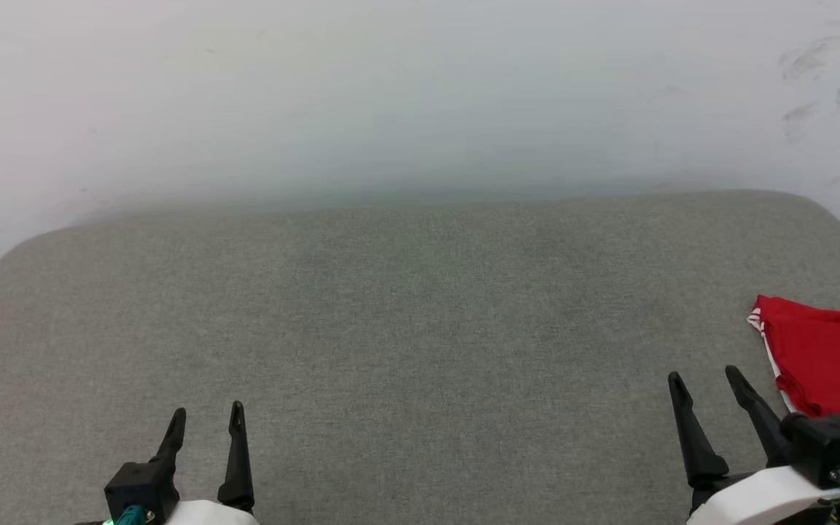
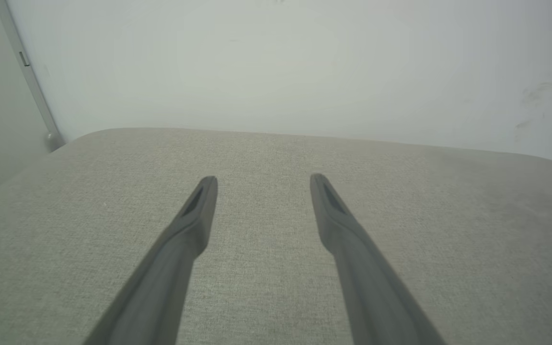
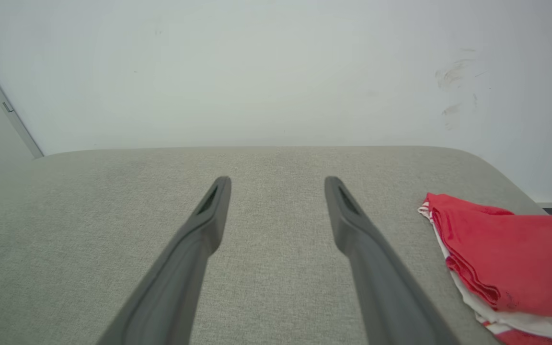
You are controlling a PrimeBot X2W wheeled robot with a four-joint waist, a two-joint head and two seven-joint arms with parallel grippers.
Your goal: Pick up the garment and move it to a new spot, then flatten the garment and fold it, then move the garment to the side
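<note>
The garment (image 1: 828,357) is a red shirt with white edging, lying folded in a compact stack at the right edge of the grey cushioned surface (image 1: 420,321); in the right wrist view the garment (image 3: 506,258) sits to the right of my fingers. My right gripper (image 1: 706,379) stands open just left of it, apart from the cloth, with nothing between its fingers. Near the front left, my left gripper (image 1: 207,413) is open over bare fabric. The wrist views show the left gripper (image 2: 263,179) and the right gripper (image 3: 277,181) with their jaws spread and nothing held.
A pale wall (image 1: 420,95) rises right behind the cushion's rounded far edge, with dark scuff marks (image 1: 806,62) at the upper right. A grey door frame (image 2: 29,76) stands at the far left. The cushion drops off at the right beyond the garment.
</note>
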